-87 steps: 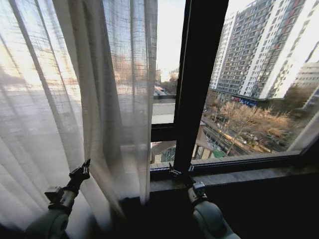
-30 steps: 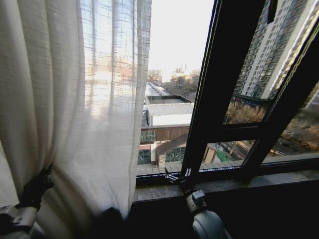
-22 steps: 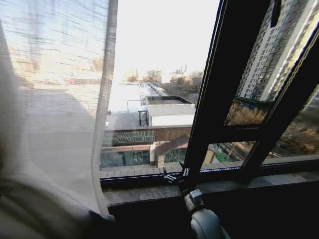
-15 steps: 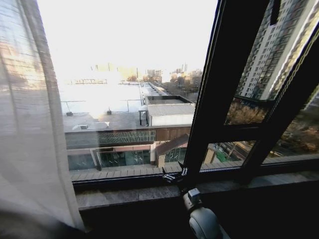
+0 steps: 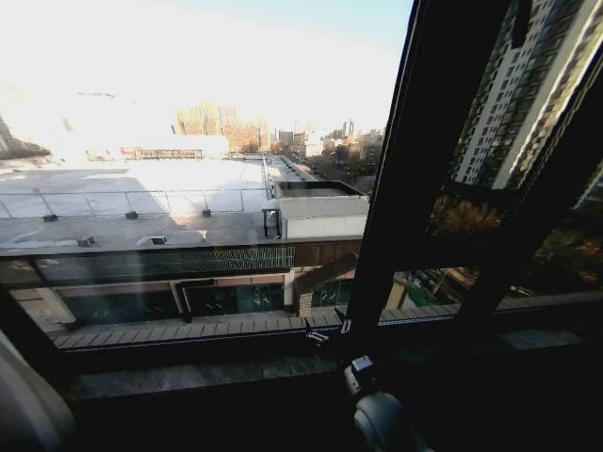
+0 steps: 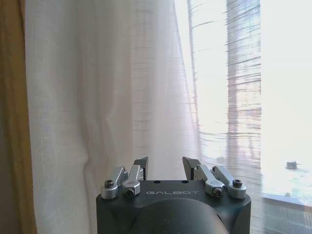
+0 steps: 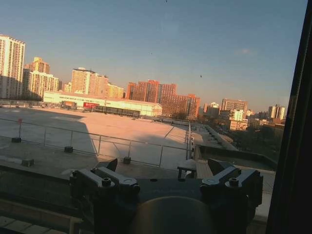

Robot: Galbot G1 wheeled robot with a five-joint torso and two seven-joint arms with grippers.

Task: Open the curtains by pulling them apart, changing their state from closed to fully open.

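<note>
The curtains show as a sheer white pleated panel hanging close in front of my left gripper. That gripper is open, its fingertips apart with no fabric between them. In the head view the glass stands uncovered across the left and middle. A pale blurred shape sits in the bottom-left corner; I cannot tell whether it is fabric. My right gripper rests low by the window sill beside the dark frame post. In its wrist view the right gripper is open and holds nothing.
Dark window frame bars cross the right half of the head view. The stone sill runs along the bottom. A tan strip borders the white panel in the left wrist view. Outside are rooftops and high-rise buildings.
The curtain panel has swept leftward out of the head view, baring the glass. The left arm went with it. The right gripper stayed at the sill.
</note>
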